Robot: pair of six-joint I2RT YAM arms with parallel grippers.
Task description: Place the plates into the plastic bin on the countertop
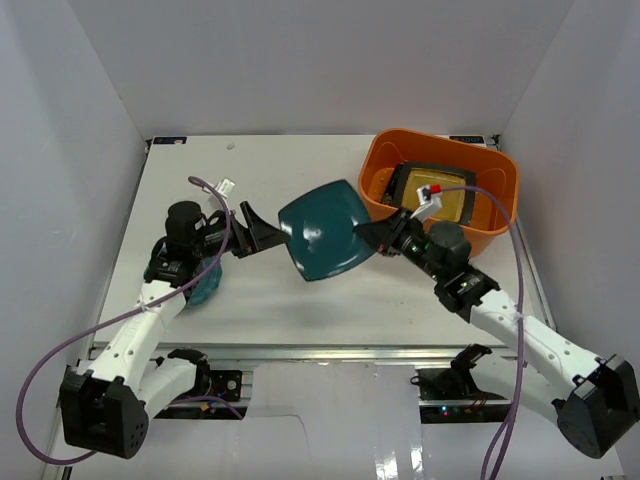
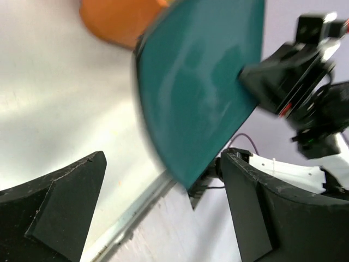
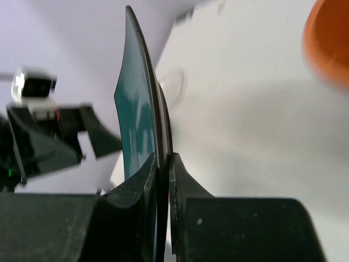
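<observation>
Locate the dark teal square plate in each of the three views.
Top external: dark teal square plate at centre, just left of the orange plastic bin.
Left wrist: the plate, tilted, upper centre.
Right wrist: the plate edge-on, left of centre, pinched by the right gripper.
Shared landmark: the bin, an orange corner in both wrist views.

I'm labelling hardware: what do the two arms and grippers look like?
The left arm and right arm have white links with black joints and bases. The left gripper and right gripper each have two black wedge-shaped fingers. A purple cable runs along each arm.
</observation>
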